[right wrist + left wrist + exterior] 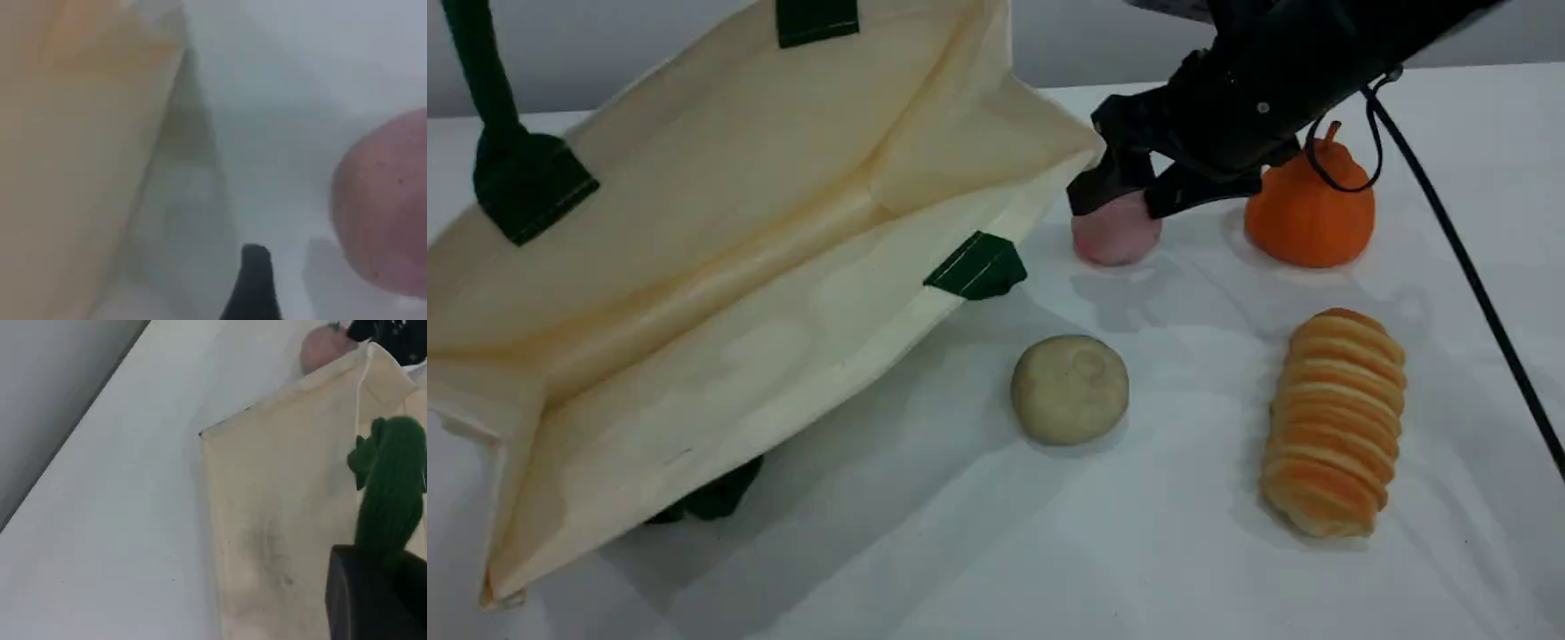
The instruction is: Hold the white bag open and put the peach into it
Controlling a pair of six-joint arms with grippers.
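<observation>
The white bag [720,267] lies on its side with its mouth gaping toward the camera, its upper side lifted by a dark green handle [480,71] that runs off the top left. In the left wrist view that green handle [390,493] runs down into my left gripper [373,593], which is shut on it above the bag's cloth [280,507]. The pink peach [1116,233] sits on the table just right of the bag's far corner. My right gripper [1134,200] hangs open directly over it, one finger on each side of its top. The right wrist view shows the peach [383,207] beside one fingertip [253,287].
An orange pear-shaped fruit [1309,213] stands right of the peach, close under the right arm. A beige round bun [1069,388] and a ridged bread roll [1336,422] lie nearer the front. A black cable [1467,267] crosses the right side. The bag's other handle [711,500] pokes out beneath it.
</observation>
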